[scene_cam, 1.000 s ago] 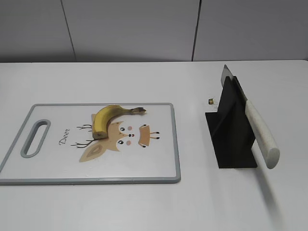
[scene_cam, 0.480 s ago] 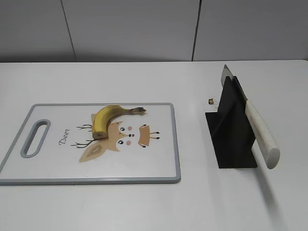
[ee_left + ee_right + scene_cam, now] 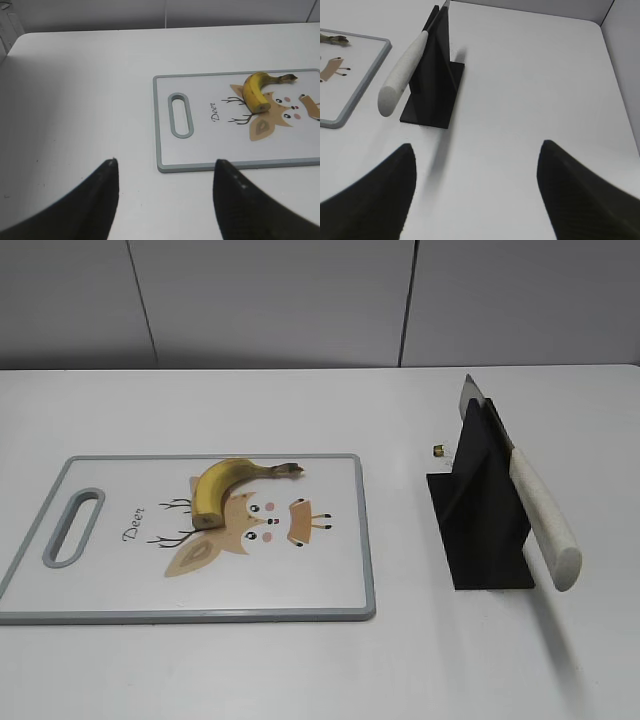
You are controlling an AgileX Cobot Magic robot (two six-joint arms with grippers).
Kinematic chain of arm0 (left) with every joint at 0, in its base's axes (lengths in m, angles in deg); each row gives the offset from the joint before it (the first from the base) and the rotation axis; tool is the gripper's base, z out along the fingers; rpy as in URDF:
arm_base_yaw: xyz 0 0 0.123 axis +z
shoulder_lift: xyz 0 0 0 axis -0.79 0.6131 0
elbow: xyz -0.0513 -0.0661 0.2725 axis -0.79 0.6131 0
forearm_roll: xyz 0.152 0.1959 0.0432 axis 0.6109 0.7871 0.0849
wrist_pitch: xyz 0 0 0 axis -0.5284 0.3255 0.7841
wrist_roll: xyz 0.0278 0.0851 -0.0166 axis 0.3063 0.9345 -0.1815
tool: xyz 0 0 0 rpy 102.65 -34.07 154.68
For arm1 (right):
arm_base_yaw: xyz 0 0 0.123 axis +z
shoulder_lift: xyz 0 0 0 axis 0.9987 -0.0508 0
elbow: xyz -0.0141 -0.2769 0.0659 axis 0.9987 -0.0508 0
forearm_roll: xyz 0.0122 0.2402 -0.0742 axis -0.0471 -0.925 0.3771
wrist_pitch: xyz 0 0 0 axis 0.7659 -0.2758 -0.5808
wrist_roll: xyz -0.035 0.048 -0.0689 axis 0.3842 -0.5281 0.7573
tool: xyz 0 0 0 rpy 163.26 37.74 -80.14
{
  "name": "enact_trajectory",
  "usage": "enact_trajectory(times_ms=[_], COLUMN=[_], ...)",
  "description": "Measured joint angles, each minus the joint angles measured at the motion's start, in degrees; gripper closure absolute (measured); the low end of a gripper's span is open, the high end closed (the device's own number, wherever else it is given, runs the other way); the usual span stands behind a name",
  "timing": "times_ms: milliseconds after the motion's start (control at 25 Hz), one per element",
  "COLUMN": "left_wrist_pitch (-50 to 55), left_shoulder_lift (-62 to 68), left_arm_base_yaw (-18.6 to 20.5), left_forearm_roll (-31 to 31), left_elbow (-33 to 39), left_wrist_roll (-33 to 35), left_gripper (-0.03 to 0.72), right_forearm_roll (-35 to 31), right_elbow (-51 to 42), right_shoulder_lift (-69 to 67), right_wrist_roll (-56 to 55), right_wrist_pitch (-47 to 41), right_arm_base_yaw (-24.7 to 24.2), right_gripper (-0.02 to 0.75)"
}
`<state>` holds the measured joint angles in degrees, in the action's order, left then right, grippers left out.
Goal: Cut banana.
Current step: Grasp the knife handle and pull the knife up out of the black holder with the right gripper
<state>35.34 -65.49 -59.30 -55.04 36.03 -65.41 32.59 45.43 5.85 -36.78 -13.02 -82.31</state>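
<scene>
The small yellow banana (image 3: 222, 484) lies on the white cutting board (image 3: 300, 580) over its deer print, stem to the right. It also shows in the left wrist view (image 3: 256, 89) on the board (image 3: 200, 150). A knife with a speckled white handle (image 3: 545, 520) rests slanted in a black stand (image 3: 485, 510); in the right wrist view the knife handle (image 3: 402, 70) sticks out of the stand (image 3: 437, 85) toward me. My left gripper (image 3: 165, 165) is open and empty, short of the board's handle end. My right gripper (image 3: 477, 150) is open and empty, short of the stand. Neither gripper shows in the exterior view.
A tiny dark piece (image 3: 438, 450) lies on the white table behind the stand. The board has a handle slot (image 3: 179, 114) at its left end. A grey wall runs along the table's far edge, and a side wall (image 3: 625, 60) rises at the right.
</scene>
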Motion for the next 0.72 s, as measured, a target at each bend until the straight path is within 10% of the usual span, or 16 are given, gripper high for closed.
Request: enact_trajectory(times_ms=[720], left_wrist_pitch=[0.00], left_shoulder_lift=[0.00], left_arm_base_yaw=[0.00], left_forearm_roll=[0.00], left_elbow=[0.00], left_wrist_roll=[0.00], left_gripper=[0.112], right_forearm_roll=[1.57], right_elbow=[12.81], right_shoulder_lift=[-22.81], right_wrist_roll=[-2.45], right_wrist_pitch=[-14.27], right_arm_base_yaw=[-0.05], right_gripper=[0.167])
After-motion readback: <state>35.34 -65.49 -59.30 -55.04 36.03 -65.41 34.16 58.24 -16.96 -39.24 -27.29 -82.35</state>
